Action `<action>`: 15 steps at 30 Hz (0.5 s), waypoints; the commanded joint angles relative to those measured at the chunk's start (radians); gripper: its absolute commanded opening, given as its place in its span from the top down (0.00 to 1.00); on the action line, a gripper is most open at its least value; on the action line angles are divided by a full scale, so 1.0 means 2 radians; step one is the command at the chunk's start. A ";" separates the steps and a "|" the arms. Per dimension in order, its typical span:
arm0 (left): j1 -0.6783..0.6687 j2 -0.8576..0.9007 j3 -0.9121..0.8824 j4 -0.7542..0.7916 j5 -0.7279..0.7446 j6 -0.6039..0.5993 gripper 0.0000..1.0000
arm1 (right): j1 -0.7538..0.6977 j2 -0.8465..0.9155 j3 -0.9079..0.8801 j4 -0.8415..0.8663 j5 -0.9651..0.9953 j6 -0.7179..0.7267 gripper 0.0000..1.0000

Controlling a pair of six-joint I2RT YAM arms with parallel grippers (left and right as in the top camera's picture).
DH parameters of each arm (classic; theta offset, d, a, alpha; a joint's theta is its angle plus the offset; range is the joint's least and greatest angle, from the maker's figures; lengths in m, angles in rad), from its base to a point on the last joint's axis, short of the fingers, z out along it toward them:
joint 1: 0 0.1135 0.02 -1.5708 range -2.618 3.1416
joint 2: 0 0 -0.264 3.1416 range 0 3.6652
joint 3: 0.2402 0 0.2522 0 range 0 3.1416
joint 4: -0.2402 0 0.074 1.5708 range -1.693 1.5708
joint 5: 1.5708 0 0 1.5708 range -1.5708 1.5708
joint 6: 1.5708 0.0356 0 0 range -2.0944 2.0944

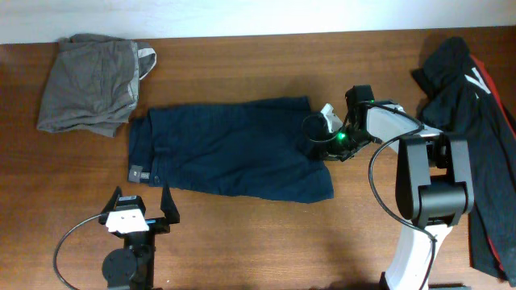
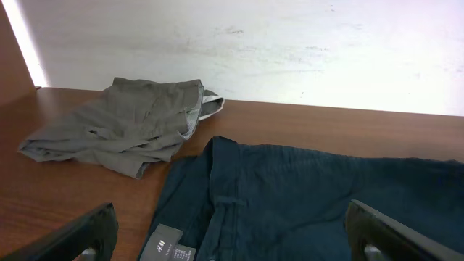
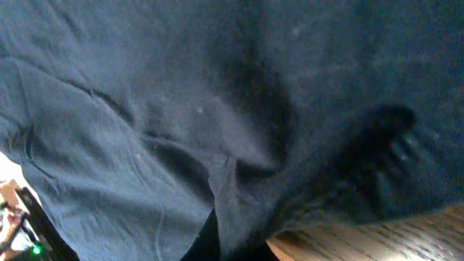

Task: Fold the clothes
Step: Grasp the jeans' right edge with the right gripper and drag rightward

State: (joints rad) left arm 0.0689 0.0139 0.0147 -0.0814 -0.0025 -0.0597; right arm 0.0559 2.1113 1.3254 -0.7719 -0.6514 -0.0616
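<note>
Pinched shut on the right-hand hem edge of the dark navy-blue denim-like shorts (image 1: 230,149): right gripper (image 1: 317,138), fingers fully closed, cloth puckered up around them in the wrist view. Otherwise lying flat mid-table, waistband and small pale label (image 1: 139,173) at the left end. Spread wide and holding nothing: left gripper (image 1: 142,198), hovering just off the near waistband corner, clear of the cloth. Plenty of bare brown wooden table (image 1: 258,242) along the near edge. Tighter at the back: crumpled grey garment (image 1: 90,80) in the far left corner, just beside the waistband, touching or not impossible to tell. Over at the right edge, heaped black garment with red trim (image 1: 472,105), apart from the shorts. Beyond the far edge, plain white wall (image 2: 304,43).
</note>
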 commanded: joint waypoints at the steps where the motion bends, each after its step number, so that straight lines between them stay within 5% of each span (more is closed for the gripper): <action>1: 0.002 -0.003 -0.003 -0.001 0.007 0.008 0.01 | -0.008 0.012 -0.006 0.005 0.067 0.018 0.96; 8: 0.002 -0.003 -0.003 -0.001 0.007 0.008 0.01 | -0.074 0.011 0.007 -0.013 0.190 0.028 0.96; 15: 0.002 -0.003 -0.003 -0.001 0.007 0.008 0.01 | -0.114 0.011 0.080 -0.079 0.208 0.006 0.96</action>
State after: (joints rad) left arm 0.0689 0.0139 0.0147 -0.0814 -0.0025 -0.0597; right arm -0.1543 2.1078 1.4311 -0.9031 -0.3859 -0.0246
